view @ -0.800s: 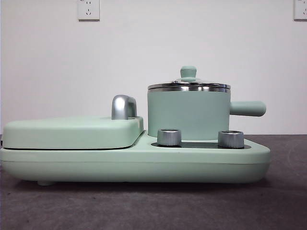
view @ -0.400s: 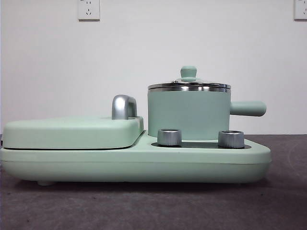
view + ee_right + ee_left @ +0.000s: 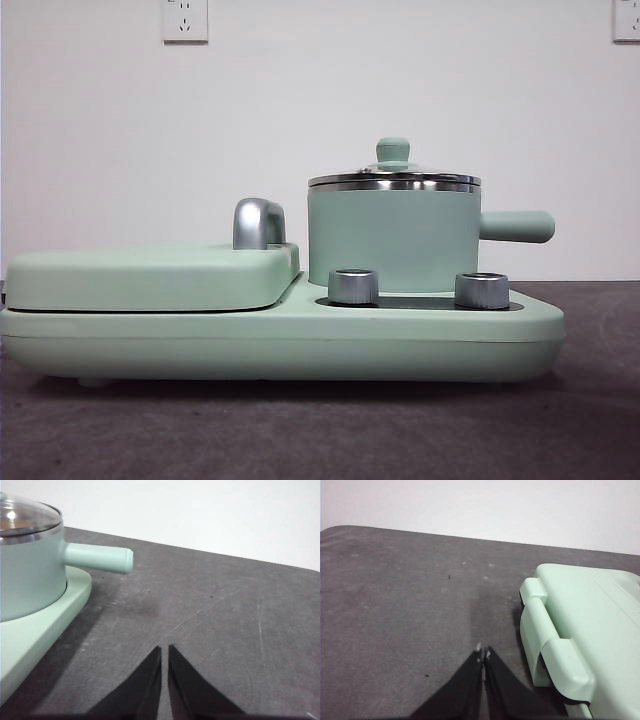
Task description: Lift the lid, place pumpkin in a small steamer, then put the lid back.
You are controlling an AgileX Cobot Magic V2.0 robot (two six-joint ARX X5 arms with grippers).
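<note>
Left gripper [image 3: 483, 652]: jaws closed, tips together, nothing between them. Held low over the bare dark desk [image 3: 400, 605], just beside the end of the flat griddle cover [image 3: 585, 630], not touching it. Pointed across the desk toward the far white wall [image 3: 480, 505].

Right gripper [image 3: 164, 650]: jaws closed with only a thin slit between them, holding nothing. Held low over the bare desk surface on the handle side of the appliance, well apart from the pot. Pointed toward the far desk edge, level with the desk.

Neither arm visible in the front view.

Small steamer [image 3: 393, 238]: upright on the right-hand section of the wide base appliance [image 3: 280, 345], behind two steel control knobs [image 3: 353, 286]. Straight side handle [image 3: 516, 226] projecting to the right, horizontal, past the base edge in the right wrist view.

Lid [image 3: 393, 179]: seated flat on the steamer rim, steel rim flush all round, mint knob [image 3: 393, 151] upright at the centre. Glass dome partly visible in the right wrist view; contents under the glass not discernible.

Pumpkin: not seen in any view.

Griddle cover: shut flat on the left-hand section of the base, with a steel arched handle on its end next to the steamer.

Base appliance resting on the desk, near the front edge.
</note>
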